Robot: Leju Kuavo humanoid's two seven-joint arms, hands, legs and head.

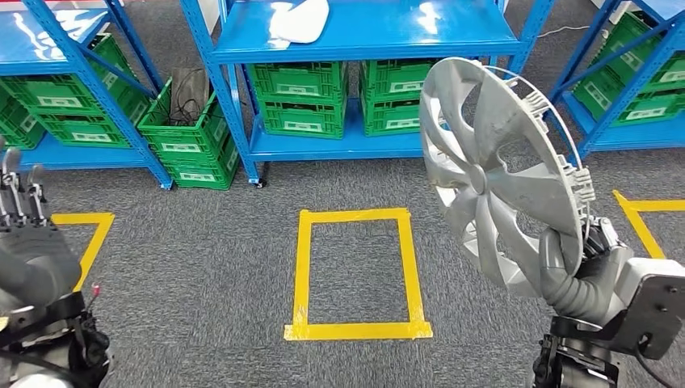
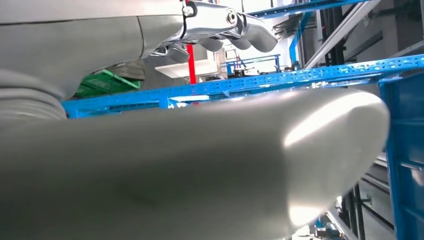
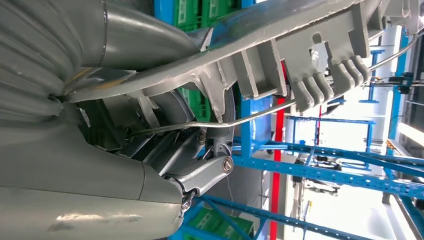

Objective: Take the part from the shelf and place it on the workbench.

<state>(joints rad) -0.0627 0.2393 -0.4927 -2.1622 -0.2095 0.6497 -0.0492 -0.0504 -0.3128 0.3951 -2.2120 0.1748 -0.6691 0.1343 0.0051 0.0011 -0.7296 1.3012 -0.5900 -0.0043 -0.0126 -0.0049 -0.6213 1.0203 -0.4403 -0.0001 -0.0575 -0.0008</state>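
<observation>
above grey carpet, right hand (image 1: 583, 260) grips hubcap (image 1: 501, 174) rim, upright; left hand (image 1: 28, 250) fingers apart, holding nothing.

I see a matt grey plastic wheel cover (image 1: 501, 174) with a thin metal wire ring, glossy blue metal shelves (image 1: 363, 32), and rough grey carpet floor (image 1: 218, 267).

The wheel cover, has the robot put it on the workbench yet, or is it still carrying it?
Not yet. Done: the wheel cover is off the shelf. In hand: the right hand grips it by its lower rim, held upright above the grey floor. The left hand holds nothing. Left: carrying it to the workbench and setting it down.
</observation>
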